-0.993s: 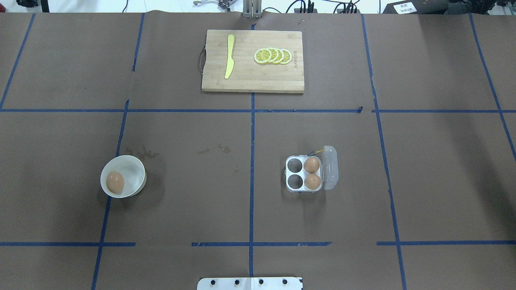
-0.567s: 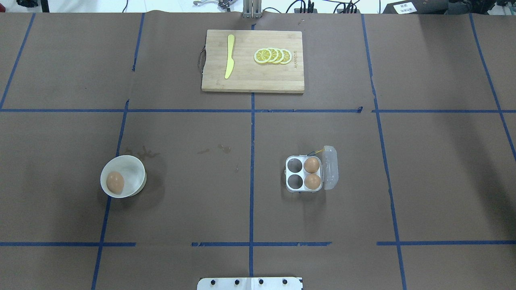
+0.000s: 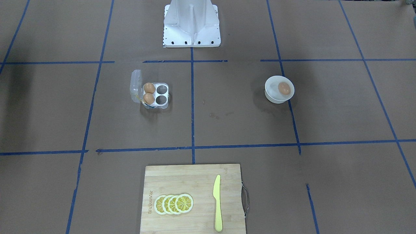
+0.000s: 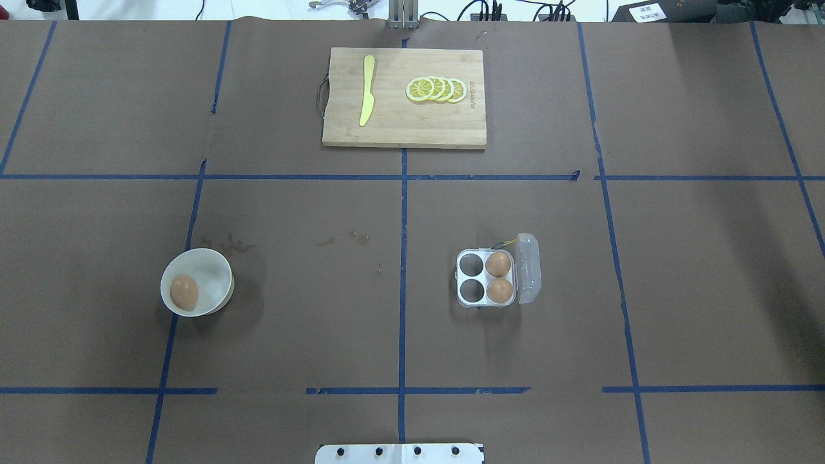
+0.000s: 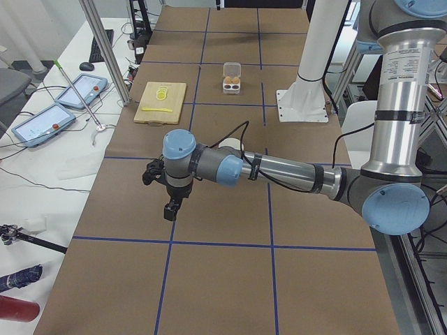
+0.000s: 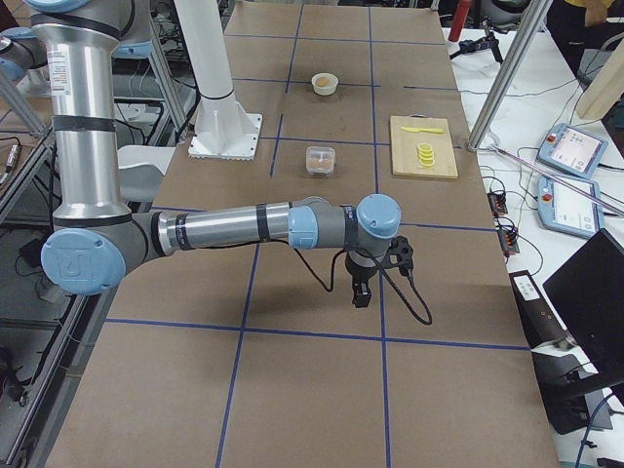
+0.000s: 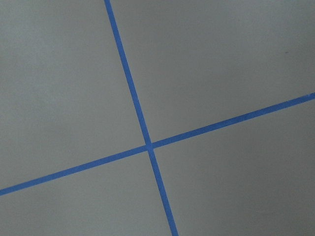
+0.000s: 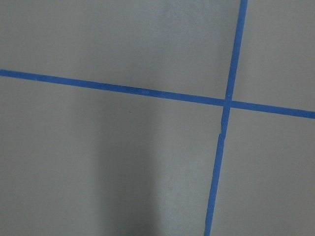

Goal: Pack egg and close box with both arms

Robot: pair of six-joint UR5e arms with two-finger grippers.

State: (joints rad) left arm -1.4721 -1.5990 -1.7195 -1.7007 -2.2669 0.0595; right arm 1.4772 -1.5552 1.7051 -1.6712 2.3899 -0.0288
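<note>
Brown kraft-paper tabletop, matte, gridded with blue tape. Black left gripper points down over bare paper, touching nothing. It shows in the left side view only, so finger spacing can't be judged. Black right gripper is the same story: looped cable, hanging above bare paper, right side view only, so wide or narrow can't be told. Both wrist cams show just flat paper and a tape cross.

Silver-tube left arm and right arm, with light-blue joint caps, each stretch near-horizontal toward their own end of the table, well apart from every item.

Target egg is a smooth tan-brown oval lying in a round white bowl on the robot's left half. That bowl sits on a tape line.

Clear plastic four-cell box sits on the right half, just past the centre line. Its lid is hinged open on the side away from the bowl. Two brown eggs fill the cells next to the lid, and the two cells nearer the bowl are vacant. A yellow thread sits at the box's far edge.

Far side, centre: a rectangular wooden cutting board with a wire handle carries a yellow plastic knife and four overlapping lemon slices. White metal base stand at the robot edge.
</note>
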